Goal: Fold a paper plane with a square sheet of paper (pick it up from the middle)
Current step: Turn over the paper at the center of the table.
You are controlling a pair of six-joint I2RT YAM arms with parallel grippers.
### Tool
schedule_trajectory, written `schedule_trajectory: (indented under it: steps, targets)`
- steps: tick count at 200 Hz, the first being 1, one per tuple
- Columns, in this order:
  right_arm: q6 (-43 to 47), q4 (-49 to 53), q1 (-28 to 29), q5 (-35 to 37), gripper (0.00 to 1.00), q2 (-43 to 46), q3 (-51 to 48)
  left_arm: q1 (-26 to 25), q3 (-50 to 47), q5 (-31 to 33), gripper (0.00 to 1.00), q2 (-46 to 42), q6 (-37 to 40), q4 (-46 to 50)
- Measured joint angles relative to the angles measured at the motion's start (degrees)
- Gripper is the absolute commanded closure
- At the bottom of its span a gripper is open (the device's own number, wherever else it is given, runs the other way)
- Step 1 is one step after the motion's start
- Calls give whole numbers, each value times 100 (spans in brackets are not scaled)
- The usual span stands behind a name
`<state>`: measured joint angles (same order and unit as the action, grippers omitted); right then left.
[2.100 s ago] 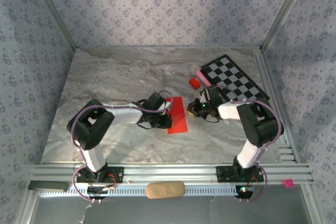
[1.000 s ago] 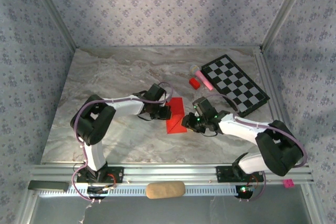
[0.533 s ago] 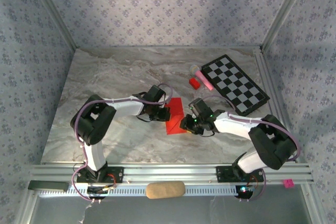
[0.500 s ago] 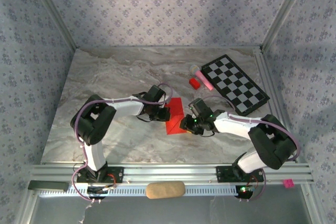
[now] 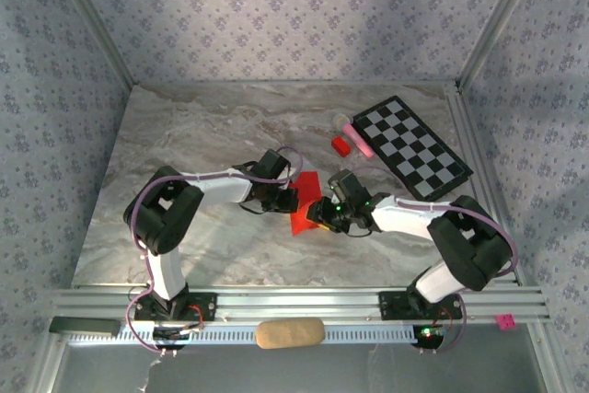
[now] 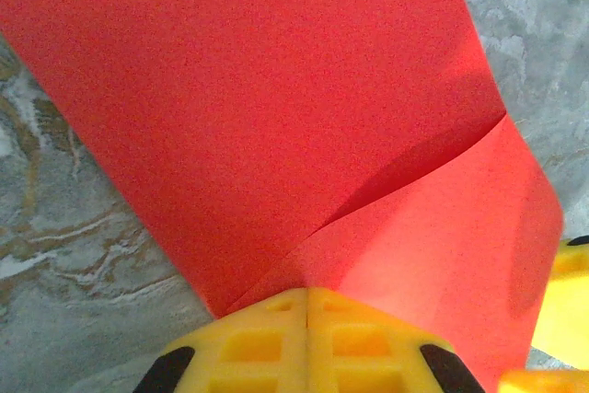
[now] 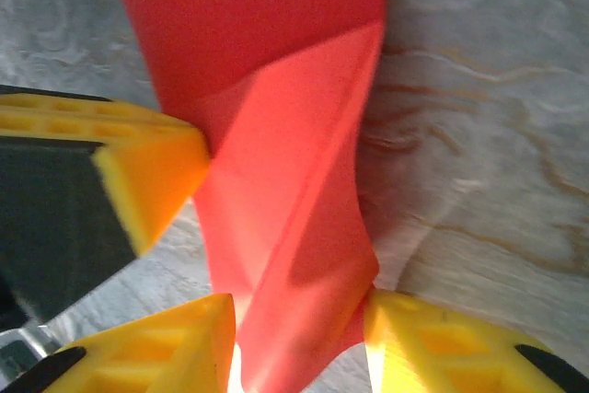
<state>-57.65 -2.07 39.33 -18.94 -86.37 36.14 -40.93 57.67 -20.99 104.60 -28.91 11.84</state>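
The thin bright red square sheet of paper [image 6: 276,89], partly folded, lies on the grey marbled table [image 5: 184,144] between both grippers. The left gripper [image 6: 306,296] has its yellow jaws pressed together on one edge of the sheet. The right gripper [image 7: 299,319] has its jaws apart, and a raised flap of the sheet stands between them. The risk I see: if the right jaws close on a twisted flap, the crease goes crooked; if they pull away from the left jaws, the sheet may tear or slip out.
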Motion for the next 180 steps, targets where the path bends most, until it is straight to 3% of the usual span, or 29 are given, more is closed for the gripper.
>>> schedule_trajectory:
  steps: [81, 180]
  targets:
    - [195, -564, -498, -356, 54, -304, 2, 0, 2, -20, 96, 9, 2, 0]
    - [518, -931, -1043, -1012, 59, -678, 127, 0, 2, -20, 96, 9, -2, -2]
